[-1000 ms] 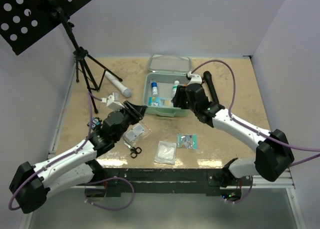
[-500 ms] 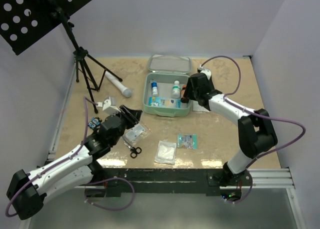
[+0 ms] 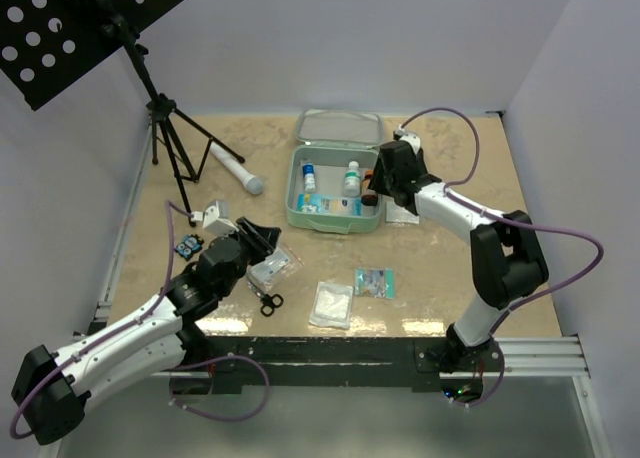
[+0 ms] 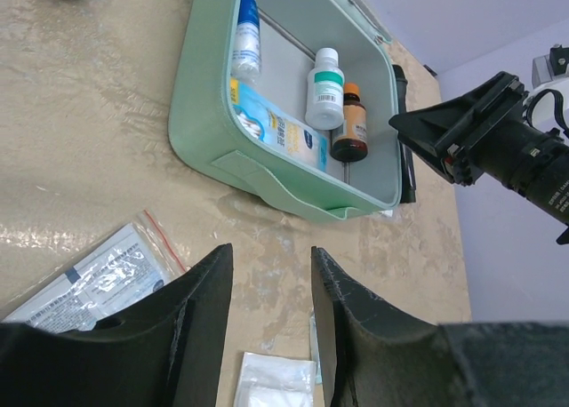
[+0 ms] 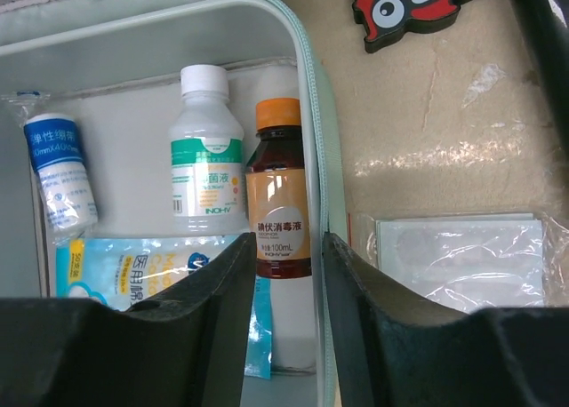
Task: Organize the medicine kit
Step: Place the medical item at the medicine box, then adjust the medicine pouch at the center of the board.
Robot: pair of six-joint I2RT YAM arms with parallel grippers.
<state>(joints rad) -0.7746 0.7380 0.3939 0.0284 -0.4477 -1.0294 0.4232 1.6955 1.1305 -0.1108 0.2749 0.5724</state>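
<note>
The medicine kit (image 3: 330, 221) lies open at the far middle of the surface (image 3: 430, 288), lid tipped back, with a white bottle (image 5: 206, 149), a brown orange-capped bottle (image 5: 278, 203), a blue-labelled tube (image 5: 60, 171) and a blue packet (image 5: 124, 260) inside. The right pincer (image 5: 286, 247) hovers over the kit's right edge, fingers partly spread with nothing between them. The left pincer (image 4: 268, 256) is spread and empty above a clear bag (image 4: 98, 278) near the kit's front-left corner. Scissors (image 3: 270, 302), a white pouch (image 3: 331, 303) and a small teal packet (image 3: 375, 281) lie nearer the arms
</note>
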